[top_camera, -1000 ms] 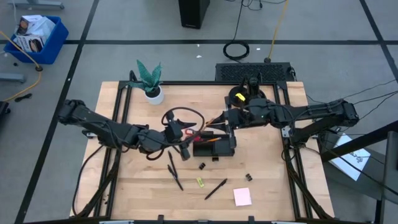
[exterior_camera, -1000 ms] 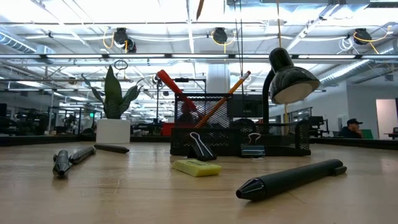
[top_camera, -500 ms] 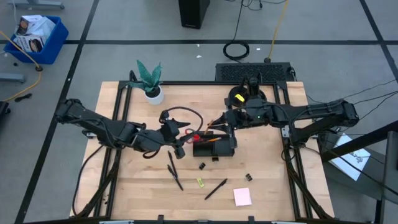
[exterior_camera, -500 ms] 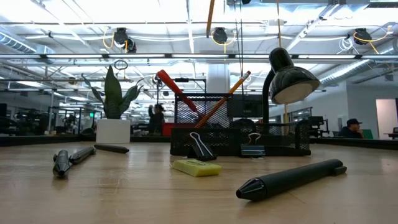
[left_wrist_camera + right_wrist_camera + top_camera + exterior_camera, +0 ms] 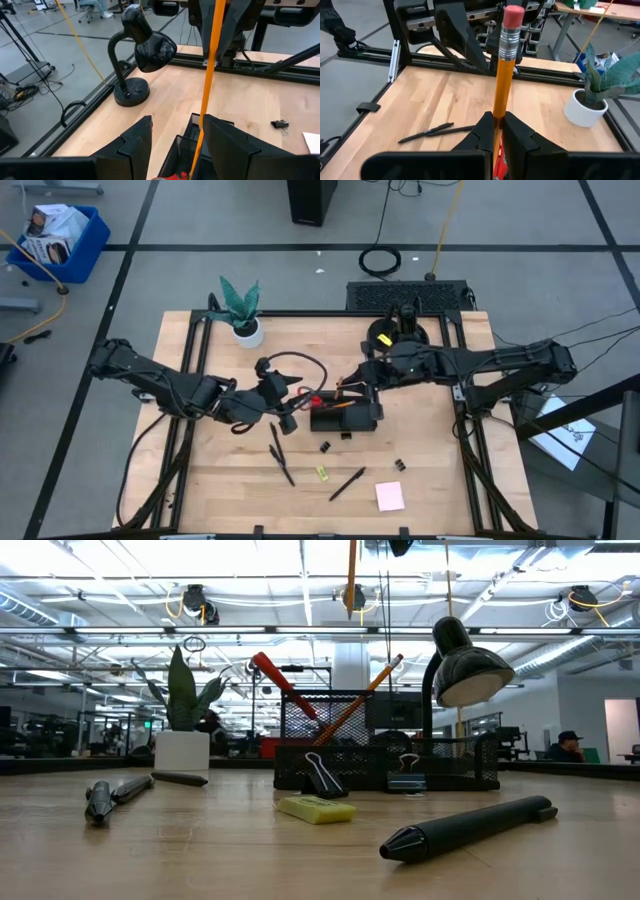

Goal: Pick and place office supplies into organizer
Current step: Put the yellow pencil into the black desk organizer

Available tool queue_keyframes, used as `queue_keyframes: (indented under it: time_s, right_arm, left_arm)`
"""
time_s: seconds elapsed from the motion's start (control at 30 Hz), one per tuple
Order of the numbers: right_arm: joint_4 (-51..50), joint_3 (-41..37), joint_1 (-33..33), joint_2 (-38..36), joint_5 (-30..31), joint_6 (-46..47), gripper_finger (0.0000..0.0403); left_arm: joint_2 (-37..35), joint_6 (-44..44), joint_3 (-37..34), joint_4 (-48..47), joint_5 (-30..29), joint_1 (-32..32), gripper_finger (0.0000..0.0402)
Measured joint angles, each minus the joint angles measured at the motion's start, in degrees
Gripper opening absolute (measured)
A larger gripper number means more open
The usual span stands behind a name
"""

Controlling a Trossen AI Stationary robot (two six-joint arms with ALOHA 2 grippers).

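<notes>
the right gripper (image 5: 348,385), at centre frame in the high view, has its jaws pinched shut on an orange pencil (image 5: 503,75). in the right wrist view the pencil stands out lengthwise between the dark fingers (image 5: 517,135), pink eraser and ribbed metal ferrule at the free end. in the low view its shaft hangs near upright at the top centre, above the black wire-mesh organizer (image 5: 385,745), so the tip seems to point down toward the tray's taller back compartment; the coming move looks like a straight lowering along the pencil's long axis.

the organizer (image 5: 343,416) sits just below and right of centre in the high view, with red-handled scissors (image 5: 285,685) and another pencil (image 5: 360,695) leaning in it. the left gripper (image 5: 290,390), just left of the tray, has its jaws standing apart with nothing between them.

on the pale wood table (image 5: 440,470) below the tray lie smooth black pens (image 5: 347,483), a binder clip (image 5: 399,466), a yellow-green piece (image 5: 322,473) and a square pink sticky-note pad (image 5: 390,496), lower right of centre. the right arm is clearly nearer the drop.
</notes>
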Motion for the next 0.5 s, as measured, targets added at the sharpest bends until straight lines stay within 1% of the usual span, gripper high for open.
queue_keyframes:
  time_s: [0.17,0.27,0.37,0.5]
  right_arm:
    - [-0.31,-0.03,0.0,0.33,-0.15,0.13,0.0011]
    - [1.86,-2.38,0.0,0.45,-0.21,0.16,0.0011]
    - [6.56,-6.48,0.0,0.47,-0.2,-0.03,0.0011]
    - [15.17,-12.81,-0.13,0.53,-0.22,-1.05,0.0011]
  left_arm:
    - [0.0,0.02,0.0,-0.1,-0.02,0.0,0.0182]
    - [0.0,0.01,0.0,-0.12,-0.04,0.0,0.0182]
    - [0.0,0.04,0.0,-0.3,-0.58,0.0,0.0182]
    - [0.0,-0.62,0.0,-2.11,-2.0,0.0,0.0182]
